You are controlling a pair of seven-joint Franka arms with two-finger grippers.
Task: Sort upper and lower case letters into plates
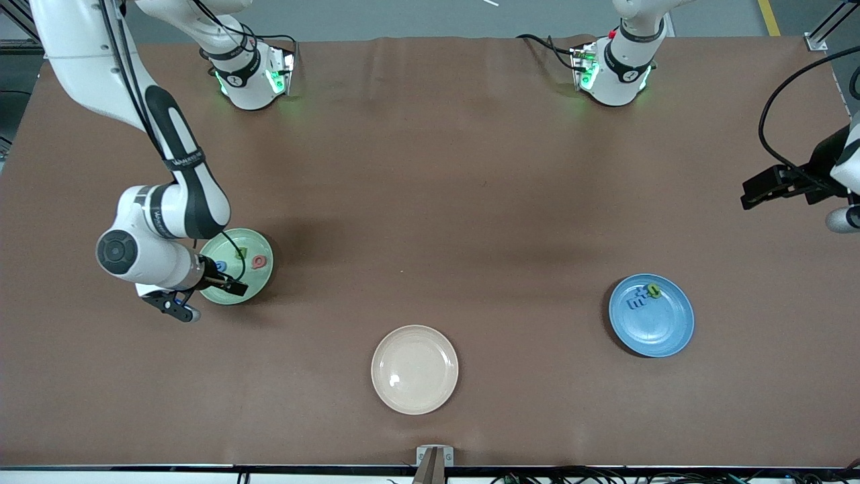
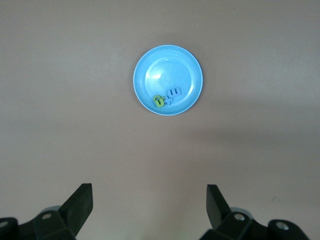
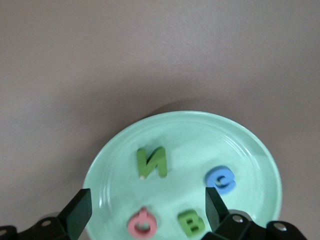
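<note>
The pale green plate [image 1: 254, 281] lies toward the right arm's end of the table and holds several letters. My right gripper [image 1: 225, 284] hovers low over it, open and empty. The right wrist view shows this plate [image 3: 200, 142] with a green N [image 3: 152, 162], a blue G [image 3: 220, 180], a red Q [image 3: 144, 223] and a green B [image 3: 191, 223] under my right gripper [image 3: 145, 206]. The blue plate [image 1: 664, 328] toward the left arm's end holds a green letter [image 1: 653, 290] and blue letters [image 1: 635, 303]. My left gripper [image 1: 756, 191] waits open and empty, high up by the table's end.
An empty beige plate [image 1: 414, 369] lies near the front edge, between the two other plates. The left wrist view shows the blue plate [image 2: 167, 67] with its green letter [image 2: 159, 101] and blue letters [image 2: 174, 94], far below my left gripper [image 2: 149, 201]. No loose letters show on the brown table.
</note>
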